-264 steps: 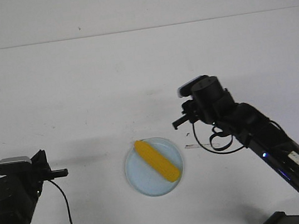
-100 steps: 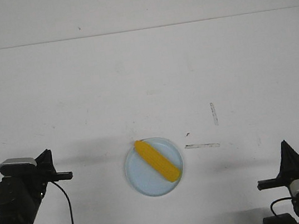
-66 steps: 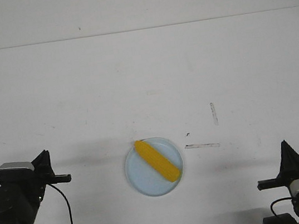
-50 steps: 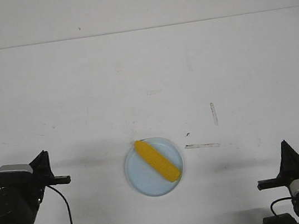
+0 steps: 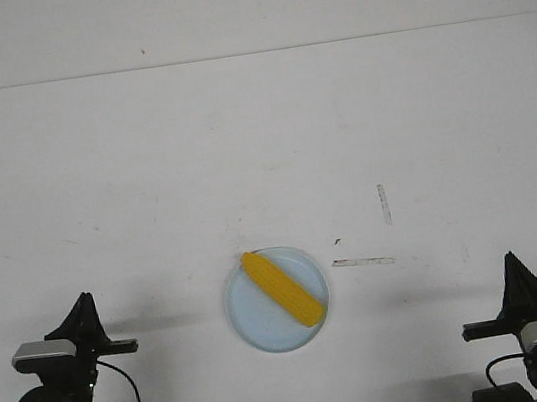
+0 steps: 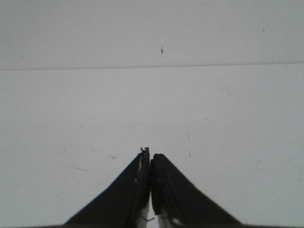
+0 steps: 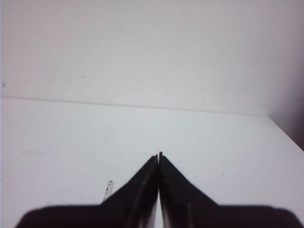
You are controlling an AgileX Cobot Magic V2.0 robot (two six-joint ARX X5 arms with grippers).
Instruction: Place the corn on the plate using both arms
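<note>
Front view: the plate sits on the white table, and the corn lies on it diagonally, its tapered end slightly over the plate's far-left rim and its thick end toward the near-right rim. 2 thin grey marks show on the table to the right of the plate. The left gripper is well to the left of the plate at the near edge, and the right gripper is well to the right of the plate at the near edge; both are clear of the plate and corn, each with a silver camera block below it. Jaw state cannot be read from this view. Left wrist view: the left gripper points out over bare table, its 2 black fingers pressed together at the tips with nothing between them; plate and corn are out of frame. Right wrist view: the right gripper likewise has its fingers closed tip to tip on nothing, with 1 grey mark on the table beside them.
</note>
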